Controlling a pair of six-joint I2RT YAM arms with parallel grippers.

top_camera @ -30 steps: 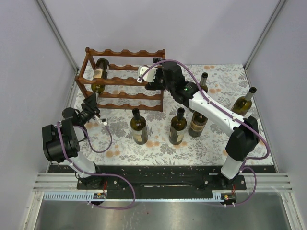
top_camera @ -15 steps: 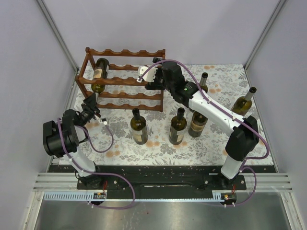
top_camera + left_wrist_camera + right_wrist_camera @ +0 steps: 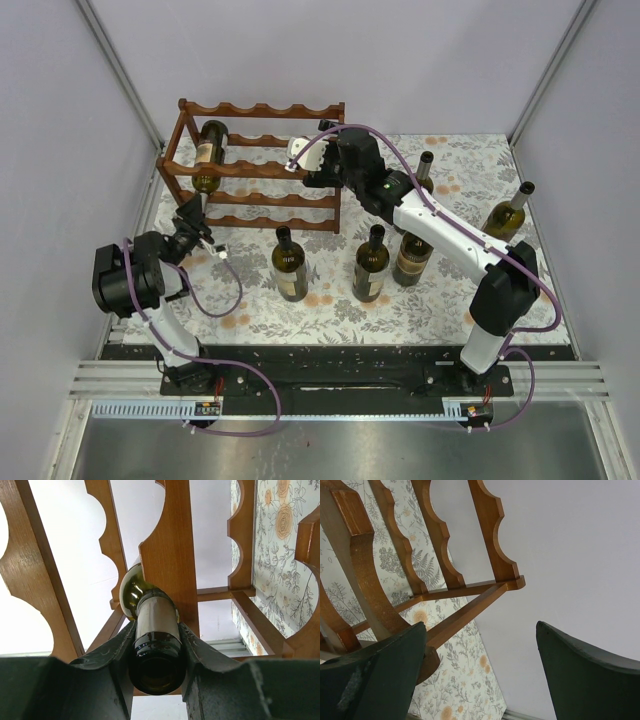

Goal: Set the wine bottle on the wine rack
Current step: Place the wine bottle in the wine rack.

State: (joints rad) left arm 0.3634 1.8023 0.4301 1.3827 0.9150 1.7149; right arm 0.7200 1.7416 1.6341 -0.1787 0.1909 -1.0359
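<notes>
The wine bottle (image 3: 209, 148) lies in the leftmost cradle of the wine rack (image 3: 262, 108), its neck clamped by the left gripper (image 3: 156, 642), probably to seat it properly, while the right gripper (image 3: 480, 655) waits wide and empty near the rack's right end.

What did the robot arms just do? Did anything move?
Only the left arm moved: its big elbow drifted a little toward the wine rack. The left gripper stayed shut on the wine bottle lying in the rack. Nothing was grabbed or let go. The right gripper stayed open by the rack, and the standing bottles did not budge.
</notes>
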